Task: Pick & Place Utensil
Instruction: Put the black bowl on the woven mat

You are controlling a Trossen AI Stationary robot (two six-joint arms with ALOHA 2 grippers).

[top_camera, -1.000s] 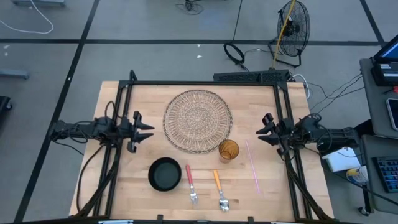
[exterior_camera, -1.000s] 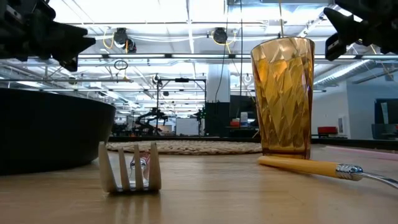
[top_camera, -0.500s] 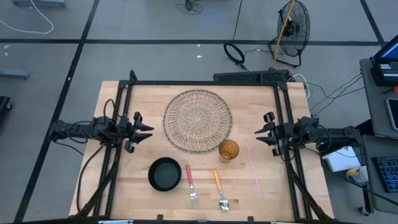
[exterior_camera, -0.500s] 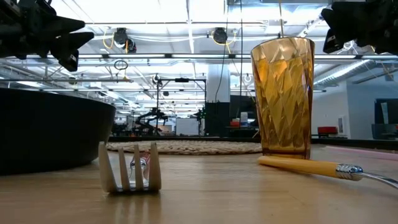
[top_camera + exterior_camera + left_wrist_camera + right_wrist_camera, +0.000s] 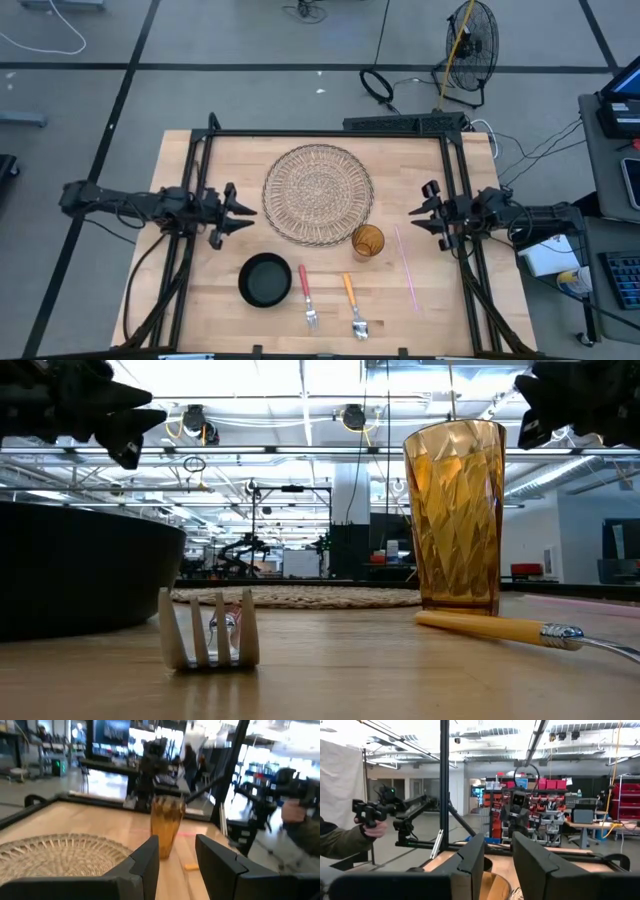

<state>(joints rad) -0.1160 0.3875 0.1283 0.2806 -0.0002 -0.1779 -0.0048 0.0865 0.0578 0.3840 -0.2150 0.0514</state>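
Note:
A red-handled fork (image 5: 307, 297) and a yellow-handled spoon (image 5: 353, 305) lie flat side by side near the table's front edge; the low view shows the fork's tines (image 5: 210, 640) and the spoon's handle (image 5: 490, 625). My left gripper (image 5: 245, 210) hovers open over the table's left part, pointing level toward the woven placemat (image 5: 319, 194), with nothing between its fingers (image 5: 150, 857). My right gripper (image 5: 418, 211) hangs open at the right side, above the table, also with nothing in it (image 5: 499, 847). Both are well above and away from the utensils.
An amber glass (image 5: 368, 241) stands just right of the placemat's near edge. A black bowl (image 5: 265, 279) sits left of the fork. A pink straw (image 5: 406, 267) lies right of the glass. A black frame (image 5: 330, 134) borders the table. A person's hand (image 5: 367, 827) shows beyond the table.
My left gripper has reached out toward the table's middle, staying open. My right gripper has rolled slightly about its own pointing line without leaving its place. The utensils, glass and bowl have not moved.

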